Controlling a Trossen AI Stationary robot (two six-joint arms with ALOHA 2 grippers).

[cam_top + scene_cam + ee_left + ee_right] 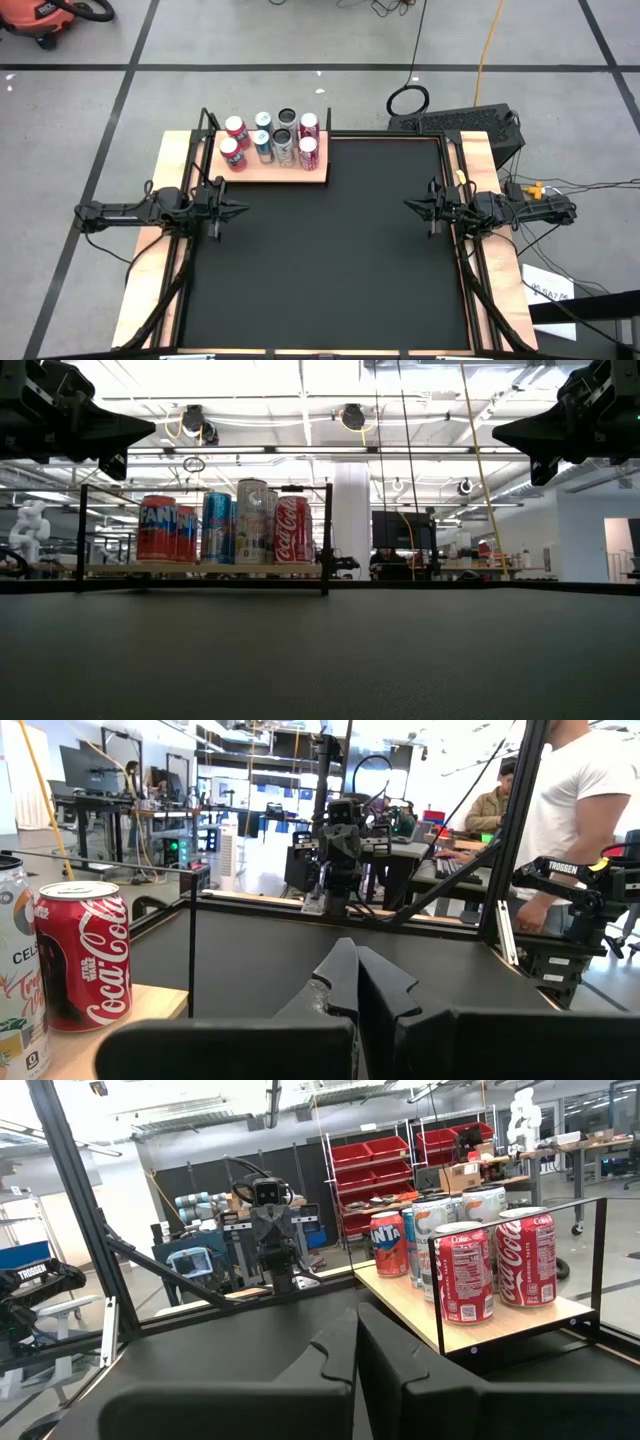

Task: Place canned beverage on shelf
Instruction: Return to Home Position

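Note:
A light wooden shelf [272, 174] with thin black posts stands at the table's far left. Several cans stand upright on it: red Fanta and Coca-Cola cans [308, 152], blue cans [264, 145] and two silver ones [285, 147]. They show in the low view [292, 530] and the right wrist view [462, 1272]. My left gripper [240, 209] hovers shut and empty at the table's left edge, just near of the shelf. My right gripper [410, 206] hovers shut and empty at the right edge.
The black mat [330, 260] covers the table between the arms. Black frame rails [385, 135] run along the far edge. A person in a white shirt [575, 780] stands beyond the table's right side, in the left wrist view.

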